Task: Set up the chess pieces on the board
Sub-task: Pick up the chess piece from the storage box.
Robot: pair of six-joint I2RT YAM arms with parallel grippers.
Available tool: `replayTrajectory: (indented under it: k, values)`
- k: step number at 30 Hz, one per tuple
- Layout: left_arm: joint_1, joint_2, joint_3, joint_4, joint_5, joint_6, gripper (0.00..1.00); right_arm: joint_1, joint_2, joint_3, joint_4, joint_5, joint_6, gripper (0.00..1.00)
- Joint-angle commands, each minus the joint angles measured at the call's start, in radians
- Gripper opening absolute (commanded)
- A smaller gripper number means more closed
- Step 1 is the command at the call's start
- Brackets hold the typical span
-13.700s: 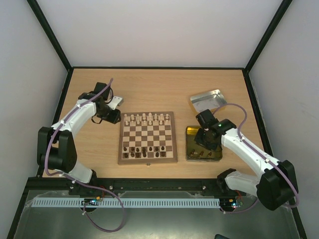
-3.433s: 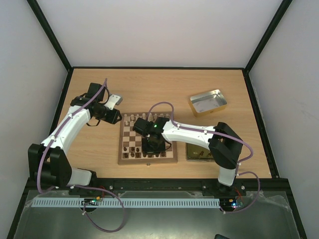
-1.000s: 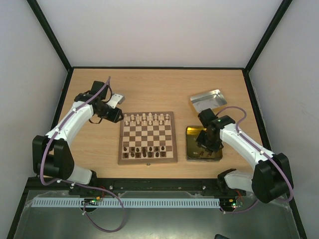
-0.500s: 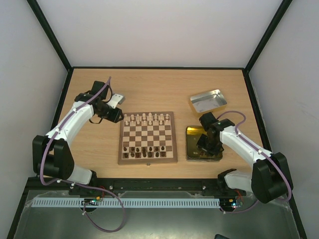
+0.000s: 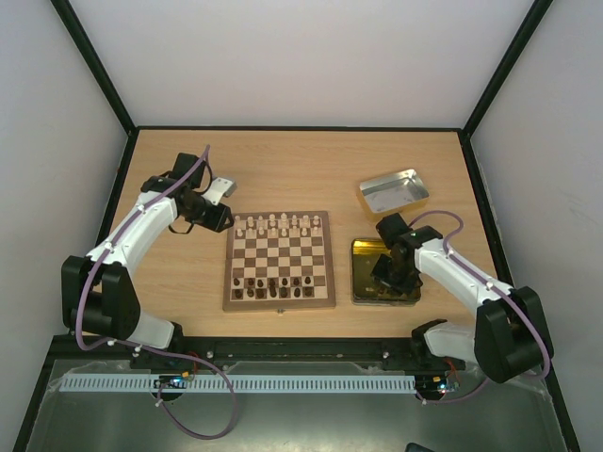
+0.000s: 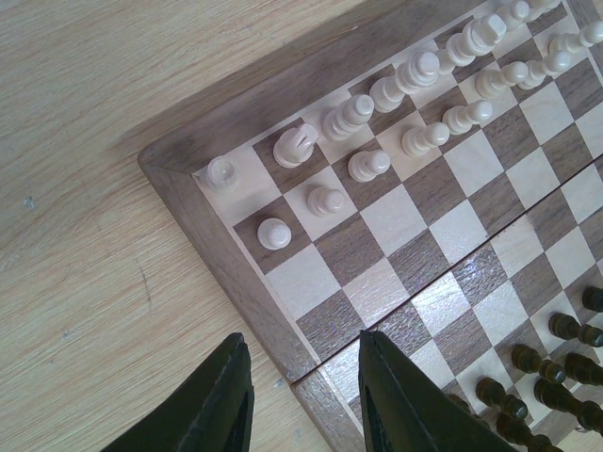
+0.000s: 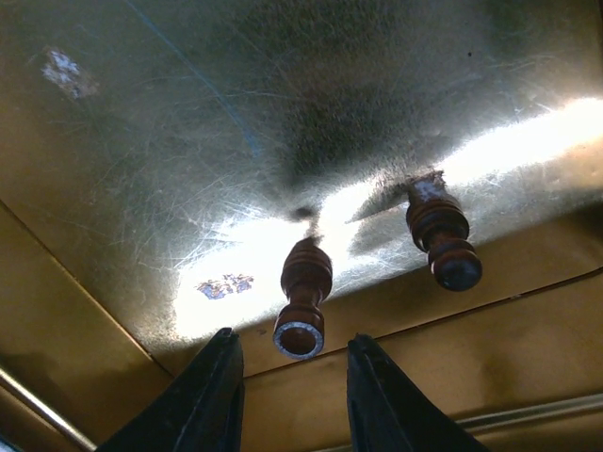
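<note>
Right gripper [image 7: 290,363], jaws parted, hung over 1 upright dark piece [image 7: 303,297] in the tin [image 7: 141,141]; off-centre closing could tip it. Left gripper [image 6: 303,395] gaped empty.

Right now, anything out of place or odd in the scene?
Two dark pieces stand upright in the gold tin, off the board, whose dark side looks incomplete. Nothing looks spilled or damaged.
</note>
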Motion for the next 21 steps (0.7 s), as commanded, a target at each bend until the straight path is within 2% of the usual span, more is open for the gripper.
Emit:
replayTrajectory:
  k: [1, 12, 21]
  values:
    - [-0.005, 0.007, 0.011, -0.007, 0.0, 0.014, 0.33, -0.005, 0.022, -0.022, 0.019, 0.007, -0.009, 0.29]
    - [-0.006, 0.013, 0.017, -0.009, -0.006, 0.014, 0.33, -0.005, 0.057, -0.015, 0.037, 0.013, -0.021, 0.04]
    - [-0.005, 0.015, 0.017, -0.008, -0.008, 0.012, 0.33, -0.005, 0.045, 0.044, -0.014, 0.057, -0.027, 0.02]
